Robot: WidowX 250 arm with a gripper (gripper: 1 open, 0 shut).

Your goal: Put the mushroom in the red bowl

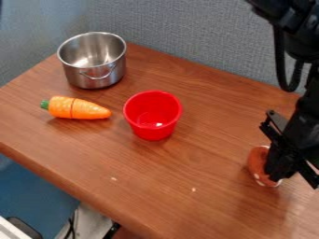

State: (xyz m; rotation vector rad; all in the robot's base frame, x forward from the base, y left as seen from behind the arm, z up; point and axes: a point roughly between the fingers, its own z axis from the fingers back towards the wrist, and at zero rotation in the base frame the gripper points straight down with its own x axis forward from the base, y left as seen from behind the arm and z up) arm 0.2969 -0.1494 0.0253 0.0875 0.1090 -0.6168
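**At the table's right edge: fingers clamp the mushroom**

At about 4 o'clock from the red bowl (157,131), well apart from it, the mushroom (256,166) sits on the wooden table (174,173). The gripper (277,168) points down over it, fingers pinched onto it. The bowl's inside shows only its own red floor. At 10 o'clock from the bowl, the steel pot (103,80) shows bare metal. An orange toy carrot (75,109) lies at 9 o'clock.
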